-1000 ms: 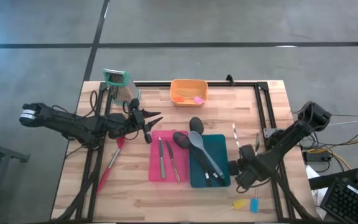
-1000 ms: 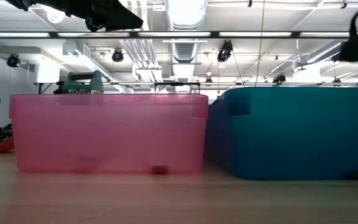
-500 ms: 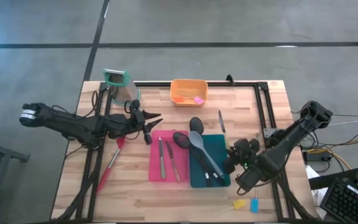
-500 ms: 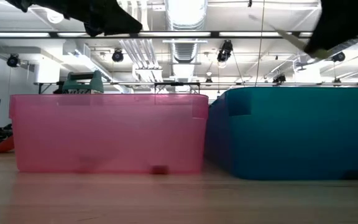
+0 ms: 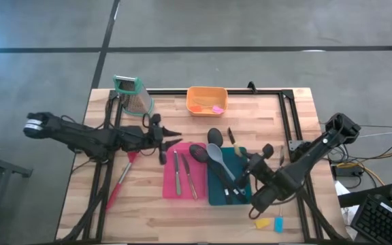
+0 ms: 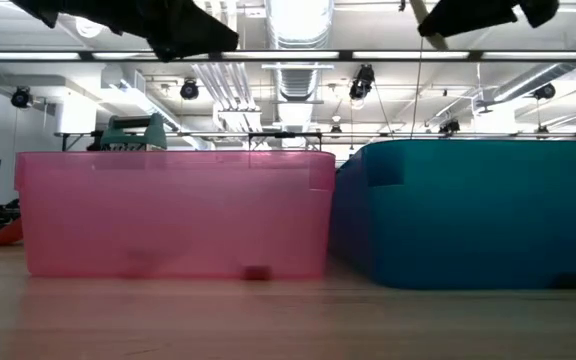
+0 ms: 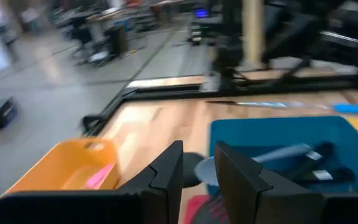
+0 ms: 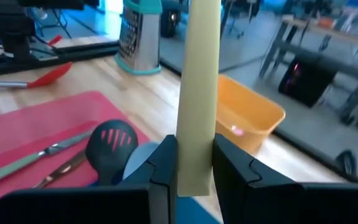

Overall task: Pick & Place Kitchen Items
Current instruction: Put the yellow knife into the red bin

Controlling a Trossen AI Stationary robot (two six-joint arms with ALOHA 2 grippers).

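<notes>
A slim pale-yellow-handled knife stood clamped between dark fingers above the teal bin; spoons lay inside, knives in the pink bin.

Pink bin is sitting left of frame, teal bin right, touching at centre on the wooden table. Dark arm parts are hanging at upper left and upper right. Grater's teal top is peeking behind the pink bin.
</notes>
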